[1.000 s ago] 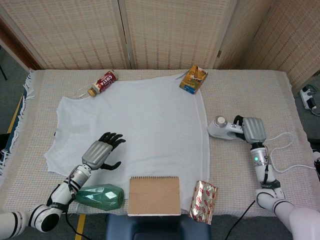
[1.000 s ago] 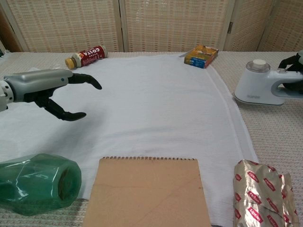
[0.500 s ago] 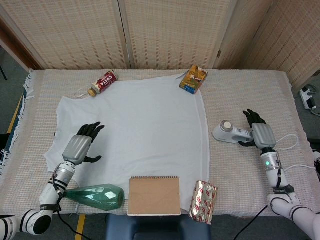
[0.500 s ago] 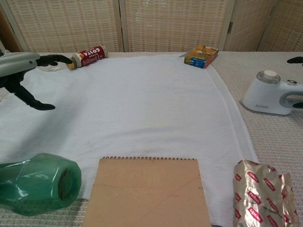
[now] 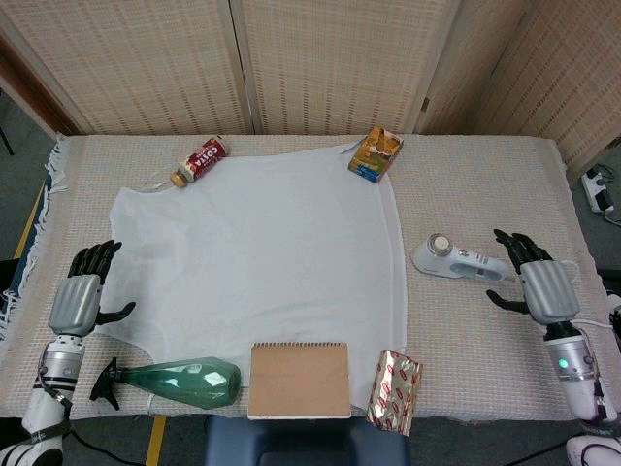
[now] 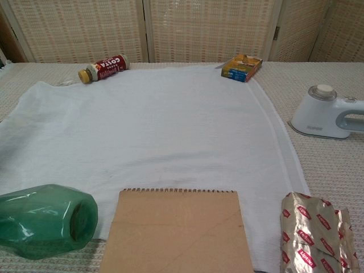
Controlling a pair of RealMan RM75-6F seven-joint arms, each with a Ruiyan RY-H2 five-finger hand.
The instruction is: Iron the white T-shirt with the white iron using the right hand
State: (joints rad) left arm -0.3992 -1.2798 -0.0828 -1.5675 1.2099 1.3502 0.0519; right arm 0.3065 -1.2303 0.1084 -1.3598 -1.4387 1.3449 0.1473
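We judge ironing not in progress: the white iron rests on the table at 3 o'clock of the flat white T-shirt. Right hand and left hand hold nothing, fingers spread.

The red bottle lying on its side reads "COSTA".

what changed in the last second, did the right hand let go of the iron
Yes. The right hand released the white iron and drew back to the right, open; the iron was set down slightly further from the T-shirt. The left hand withdrew off the shirt to the table's left edge. Bottles, notebook, box and packet stayed put.
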